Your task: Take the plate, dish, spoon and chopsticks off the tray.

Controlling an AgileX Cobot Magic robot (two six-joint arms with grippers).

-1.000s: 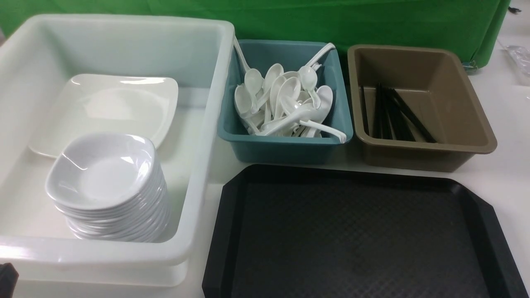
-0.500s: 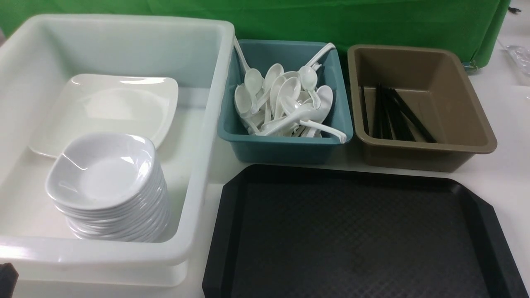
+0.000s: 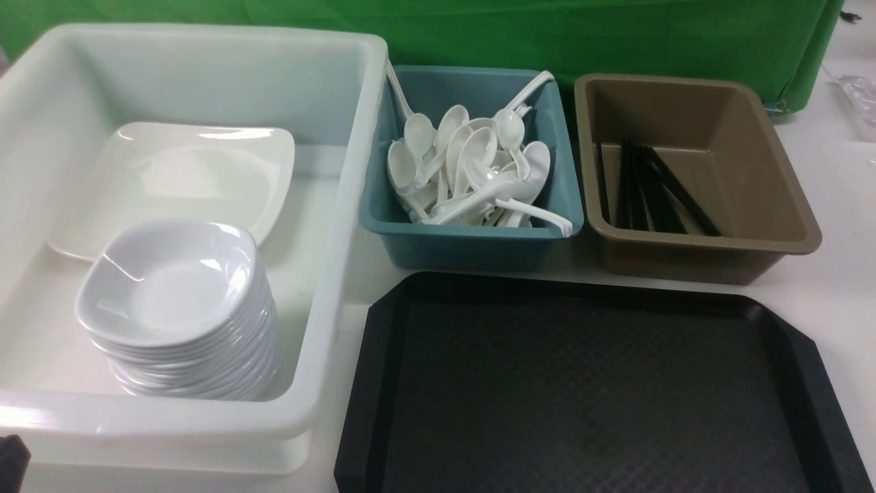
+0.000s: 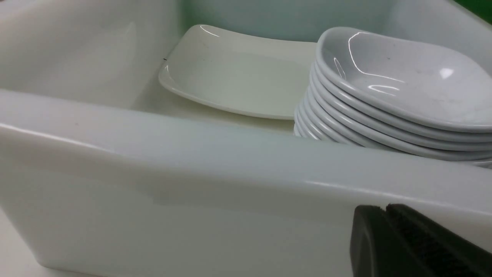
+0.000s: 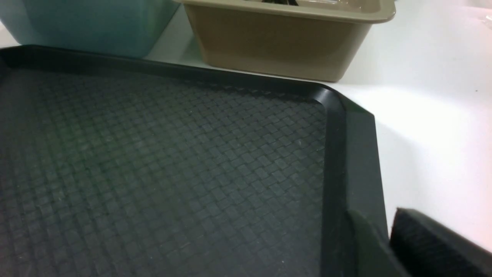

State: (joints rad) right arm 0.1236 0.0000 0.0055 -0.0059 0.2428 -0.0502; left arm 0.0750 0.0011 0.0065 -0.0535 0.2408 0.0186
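White tabletop carries my black tray (image 3: 588, 383), long side running left to right. Chopsticks (image 3: 650, 188) lie in the brown bin (image 3: 766, 171), pointing away from me. My left gripper (image 4: 385, 209) is closed, holding nothing; my right gripper (image 5: 388, 231) stands slightly parted, holding nothing.

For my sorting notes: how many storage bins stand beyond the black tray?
3. The large white plastic tub stands on the left, the teal plastic bin of white spoons in the middle, and the brown plastic bin with black chopsticks on the right.
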